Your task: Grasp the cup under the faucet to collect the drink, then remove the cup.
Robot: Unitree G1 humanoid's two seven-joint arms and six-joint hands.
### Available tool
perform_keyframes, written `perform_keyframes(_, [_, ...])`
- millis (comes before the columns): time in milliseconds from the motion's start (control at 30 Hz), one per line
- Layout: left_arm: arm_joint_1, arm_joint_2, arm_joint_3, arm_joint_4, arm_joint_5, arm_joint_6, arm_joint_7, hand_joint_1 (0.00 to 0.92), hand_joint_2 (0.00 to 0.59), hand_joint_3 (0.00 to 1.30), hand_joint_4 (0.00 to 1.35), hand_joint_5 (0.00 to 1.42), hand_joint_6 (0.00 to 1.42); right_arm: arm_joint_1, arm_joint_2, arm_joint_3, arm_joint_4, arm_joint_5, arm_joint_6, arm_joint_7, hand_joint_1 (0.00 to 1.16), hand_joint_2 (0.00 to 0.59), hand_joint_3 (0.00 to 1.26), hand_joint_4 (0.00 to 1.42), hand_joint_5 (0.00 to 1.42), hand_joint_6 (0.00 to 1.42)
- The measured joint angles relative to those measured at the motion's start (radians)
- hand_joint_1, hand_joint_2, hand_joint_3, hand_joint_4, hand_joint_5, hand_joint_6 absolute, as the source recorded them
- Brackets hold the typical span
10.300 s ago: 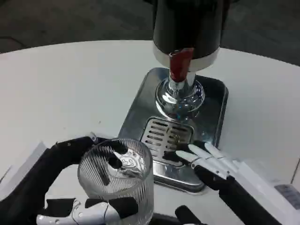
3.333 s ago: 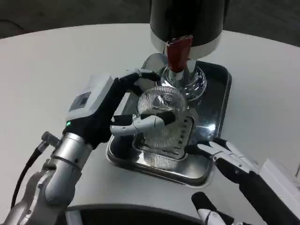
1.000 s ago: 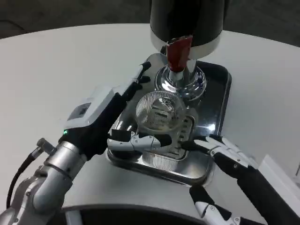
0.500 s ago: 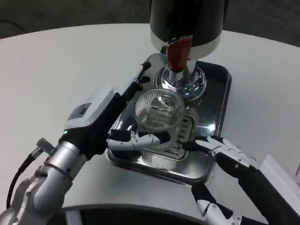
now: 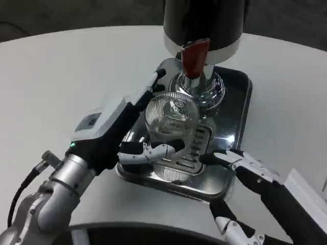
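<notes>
A: Where is the clear ribbed glass cup now?

B: On the slotted grate of the shiny steel drip tray, just before the chrome faucet base and under the red tap lever of the black dispenser. The left hand is open around it: one finger reaches past the cup's far side and another curls round its near side, touching the glass.

A: Any change from a second ago?

B: A second ago the fingers stood a little off the cup, with the upper finger stretched past it. Now they are still open around it, and the cup's mouth lies slightly further left and looks tipped toward the camera.

A: And the right hand?

B: Its fingers are spread and empty, tips in the air above the tray's near right edge, much as before.
</notes>
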Motion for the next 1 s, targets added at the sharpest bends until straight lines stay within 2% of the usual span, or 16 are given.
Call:
perform_keyframes(167, [0.0,-0.002,0.0,0.0,0.007,0.0,0.0,0.509,0.174,0.0,0.05,0.2,0.2,0.001,0.0,0.0,0.0,0.0,0.0,0.0,0.48,0.517,0.22,0.12,0.05,0.0])
perform_keyframes(367, [0.0,-0.004,0.0,0.0,0.009,0.0,0.0,0.357,0.086,0.0,0.05,0.2,0.21,0.001,-0.001,-0.002,0.0,0.001,0.001,0.0,0.47,0.516,0.22,0.12,0.05,0.0])
perform_keyframes(500, [0.001,-0.004,0.001,-0.003,0.007,0.0,0.0,0.294,0.054,0.0,0.03,0.19,0.19,0.001,-0.001,-0.002,0.0,0.001,0.001,0.0,0.47,0.516,0.22,0.12,0.05,0.0])
perform_keyframes(833, [0.023,0.001,0.018,-0.063,-0.018,0.001,-0.001,0.264,0.012,0.0,0.0,0.14,0.17,0.003,-0.001,0.004,0.0,0.001,0.001,-0.001,0.47,0.516,0.22,0.12,0.06,0.0])
perform_keyframes(1000, [0.046,0.018,0.045,-0.132,-0.033,0.006,-0.017,0.266,0.016,0.0,0.0,0.12,0.16,0.005,-0.001,0.004,0.0,0.001,0.001,-0.007,0.47,0.516,0.22,0.13,0.06,0.0])
